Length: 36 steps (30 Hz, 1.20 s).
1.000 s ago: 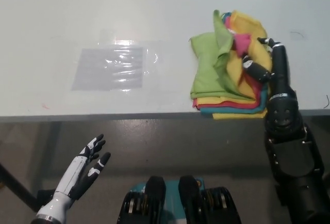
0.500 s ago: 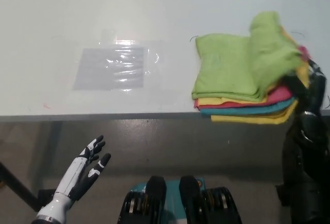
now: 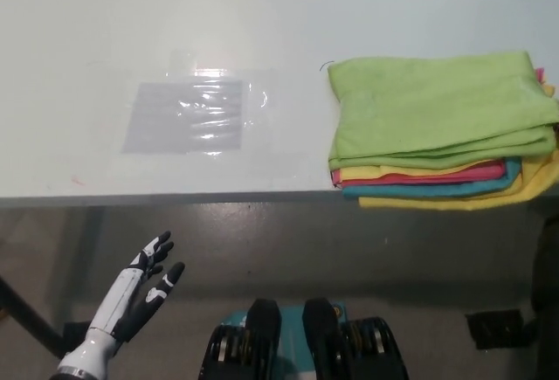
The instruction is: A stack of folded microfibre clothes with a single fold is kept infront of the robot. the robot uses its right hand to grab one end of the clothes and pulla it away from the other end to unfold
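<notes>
The stack of microfibre cloths (image 3: 437, 109) lies at the table's front right and runs out to the picture's right edge. A green cloth is on top, spread flat and wide. Yellow, pink and teal layers (image 3: 428, 186) show beneath it along the front edge. Only a dark piece of my right arm (image 3: 548, 293) shows at the right edge, below the table; its hand is out of the picture. My white left hand (image 3: 140, 288) rests at the lower left, below the table edge, open with its fingers apart.
A clear plastic sheet (image 3: 188, 116) lies flat on the white table (image 3: 262, 13), left of the cloths. The table's front edge (image 3: 175, 196) crosses the picture, with grey floor below it.
My right hand pulled the folded-over half of the cloths to the right. The stack now lies flat and about twice as wide. The hand has left the picture; the left hand stayed put.
</notes>
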Motion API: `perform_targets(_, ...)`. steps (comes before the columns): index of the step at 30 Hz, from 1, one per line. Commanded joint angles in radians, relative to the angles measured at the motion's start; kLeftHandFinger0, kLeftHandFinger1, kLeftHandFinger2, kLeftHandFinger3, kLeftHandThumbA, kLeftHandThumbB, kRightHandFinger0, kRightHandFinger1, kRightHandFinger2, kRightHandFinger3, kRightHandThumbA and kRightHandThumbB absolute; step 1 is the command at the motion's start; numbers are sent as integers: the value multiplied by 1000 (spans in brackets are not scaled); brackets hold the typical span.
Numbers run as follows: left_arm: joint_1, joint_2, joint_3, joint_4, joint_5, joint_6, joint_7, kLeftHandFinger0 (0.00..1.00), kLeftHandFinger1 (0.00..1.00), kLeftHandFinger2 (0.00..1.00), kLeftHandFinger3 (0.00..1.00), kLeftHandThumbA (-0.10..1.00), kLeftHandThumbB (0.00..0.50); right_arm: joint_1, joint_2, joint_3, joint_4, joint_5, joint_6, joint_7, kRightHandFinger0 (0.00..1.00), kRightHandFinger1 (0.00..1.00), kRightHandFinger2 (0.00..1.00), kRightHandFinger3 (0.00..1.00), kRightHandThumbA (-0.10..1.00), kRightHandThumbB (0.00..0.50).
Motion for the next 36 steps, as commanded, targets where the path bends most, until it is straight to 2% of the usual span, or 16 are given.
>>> perform_targets(1,1,24,10,-19,6,-7,-3,1000,1000,1000,1000,870,295,41,-8,74,-122,3,-85,37,1000,1000,1000,1000,1000,297)
perform_targets(4,-1,26,12,-20,1,-8,-5,1000,1000,1000,1000,866,296,52,-2,104,-204,20,-134,20,1000,1000,1000,1000,1000,299)
perform_targets(6,0,28,12,-21,-1,-2,-8,1000,1000,1000,1000,861,294,72,2,138,-318,-53,-135,-38,1000,1000,1000,1000,1000,302)
perform_targets(9,-2,29,14,-28,0,2,-8,1000,1000,1000,1000,858,288,131,12,213,-617,-221,-79,-80,1000,1000,1000,1000,1000,350)
perform_targets(13,1,31,11,-27,4,1,-8,1000,1000,1000,1000,864,288,185,40,260,-924,-266,-61,-37,1000,1000,1000,1000,1000,299)
perform_targets(16,9,28,11,-27,1,2,-8,1000,1000,1000,1000,860,282,226,71,301,-1131,-290,-39,-1,1000,1000,1000,1000,1000,339)
perform_targets(17,12,27,11,-30,-1,4,-9,1000,1000,1000,1000,855,276,242,80,318,-1186,-287,-44,15,1000,1000,1000,1000,1000,318)
perform_targets(21,22,27,11,-33,3,0,-6,1000,1000,1000,1000,857,279,331,133,411,-1361,-357,-189,90,1000,1000,1000,1000,1000,265)
perform_targets(24,11,28,10,-26,6,-1,-6,1000,1000,1000,1000,867,293,420,157,494,-1445,-357,-176,143,1000,1000,1000,1000,1000,280)
perform_targets(27,12,30,8,-30,10,0,-6,1000,1000,1000,1000,872,292,499,191,573,-1478,-419,-161,176,1000,1000,1000,1000,1000,311)
perform_targets(28,12,29,7,-28,11,-1,-7,1000,1000,1000,1000,873,293,538,189,614,-1485,-415,-120,199,1000,1000,1000,1000,1000,349)
perform_targets(29,14,29,6,-30,8,1,-10,1000,1000,1000,1000,873,287,562,195,638,-1447,-436,-160,198,1000,1000,1000,1000,1000,339)
perform_targets(30,14,29,6,-29,6,1,-11,1000,1000,1000,1000,872,293,587,194,659,-1383,-472,-228,192,1000,1000,1000,1000,1000,272)
perform_targets(31,13,30,6,-30,4,4,-13,1000,1000,1000,1000,870,292,608,188,673,-1321,-505,-279,179,1000,1000,1000,1000,1000,241)
perform_targets(33,12,30,7,-28,1,4,-14,1000,1000,1000,1000,860,286,640,148,745,-1214,-532,-293,115,1000,1000,1000,1000,1000,179)
perform_targets(36,11,29,7,-25,-3,0,-16,1000,1000,1000,1000,847,294,672,137,785,-1069,-529,-293,112,1000,1000,1000,1000,1000,234)
